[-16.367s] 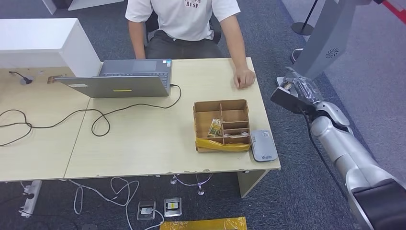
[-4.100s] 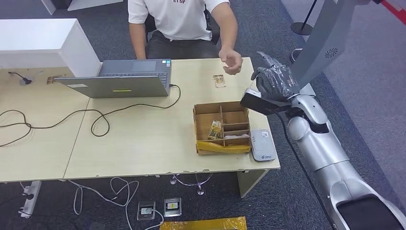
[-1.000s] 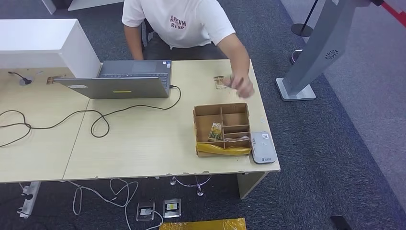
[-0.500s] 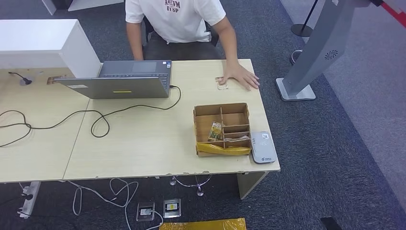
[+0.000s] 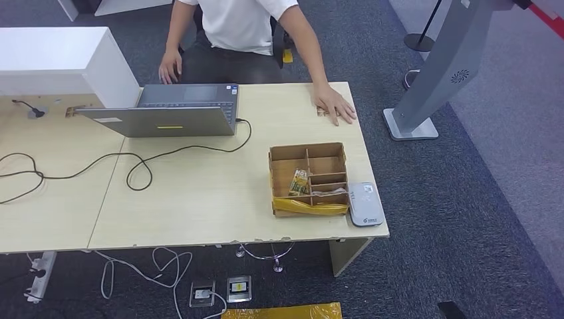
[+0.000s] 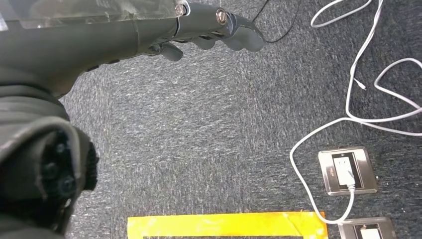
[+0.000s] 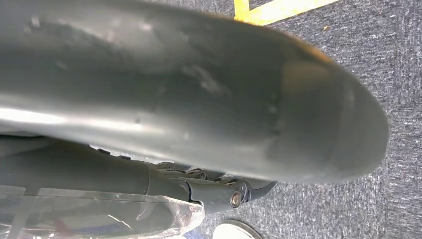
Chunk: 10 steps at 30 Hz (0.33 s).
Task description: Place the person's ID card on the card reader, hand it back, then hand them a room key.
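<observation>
The grey card reader (image 5: 365, 203) lies at the table's near right corner, beside a cardboard divider box (image 5: 308, 174) with a small green-and-yellow card (image 5: 298, 181) standing in one compartment. The person sits at the far side with one hand (image 5: 334, 106) flat on the table; the card that lay there is partly hidden under it. My left hand (image 6: 124, 35) hangs over grey carpet, fingers (image 6: 234, 35) stretched out and holding nothing. My right hand (image 7: 189, 124) also hangs over carpet; its thumb blocks much of the right wrist view, and the dark fingers (image 7: 214, 191) beneath hold nothing.
A laptop (image 5: 166, 109) with its black cable (image 5: 133, 166) sits on the table's left part, next to a white cabinet (image 5: 60, 60). A grey display stand (image 5: 425, 86) rises right of the table. Floor sockets (image 6: 346, 172), white cables (image 6: 368, 109) and yellow tape (image 6: 224, 225) lie below.
The person's hand has slid over the small card by the far edge, partly hiding it, and the person has leaned back. My right arm, raised by the table corner earlier, has dropped.
</observation>
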Motion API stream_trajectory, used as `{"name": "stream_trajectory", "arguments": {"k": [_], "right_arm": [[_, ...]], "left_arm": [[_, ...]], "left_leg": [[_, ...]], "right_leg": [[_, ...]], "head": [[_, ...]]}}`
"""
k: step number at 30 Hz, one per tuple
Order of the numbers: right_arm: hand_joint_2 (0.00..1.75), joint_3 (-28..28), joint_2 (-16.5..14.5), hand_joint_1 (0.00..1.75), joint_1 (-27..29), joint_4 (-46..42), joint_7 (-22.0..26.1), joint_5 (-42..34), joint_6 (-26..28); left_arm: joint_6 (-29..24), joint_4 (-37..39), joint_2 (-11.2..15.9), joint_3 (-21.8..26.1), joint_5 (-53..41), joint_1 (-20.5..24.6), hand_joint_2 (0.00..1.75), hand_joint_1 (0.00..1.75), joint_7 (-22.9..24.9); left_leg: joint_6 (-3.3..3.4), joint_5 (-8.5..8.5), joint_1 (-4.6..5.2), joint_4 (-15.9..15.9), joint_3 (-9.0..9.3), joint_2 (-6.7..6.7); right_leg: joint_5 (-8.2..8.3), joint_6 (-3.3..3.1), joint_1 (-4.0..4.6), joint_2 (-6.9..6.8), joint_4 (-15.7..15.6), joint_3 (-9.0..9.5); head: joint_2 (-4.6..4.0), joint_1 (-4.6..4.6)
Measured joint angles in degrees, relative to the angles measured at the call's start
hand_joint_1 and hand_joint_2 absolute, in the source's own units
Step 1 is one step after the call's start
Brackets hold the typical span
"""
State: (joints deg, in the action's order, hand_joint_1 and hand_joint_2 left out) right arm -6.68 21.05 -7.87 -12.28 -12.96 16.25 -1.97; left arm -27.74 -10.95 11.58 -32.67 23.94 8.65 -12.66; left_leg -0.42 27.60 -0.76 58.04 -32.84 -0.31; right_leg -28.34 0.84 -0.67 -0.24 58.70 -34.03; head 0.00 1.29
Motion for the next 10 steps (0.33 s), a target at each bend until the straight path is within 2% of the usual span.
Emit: {"name": "stream_trajectory", "arguments": {"k": [10], "right_arm": [[0.00,0.8,-0.3,0.00,-0.7,0.0,0.1,1.4,-0.1]], "left_arm": [[-0.3,0.0,0.0,-0.2,0.9,0.0,0.00,0.00,0.0]], "left_leg": [[0.00,0.00,0.01,0.0,0.02,0.00]], "right_leg": [[0.00,0.00,-0.01,-0.02,0.0,0.04]], "head": [[0.00,-0.01]]}}
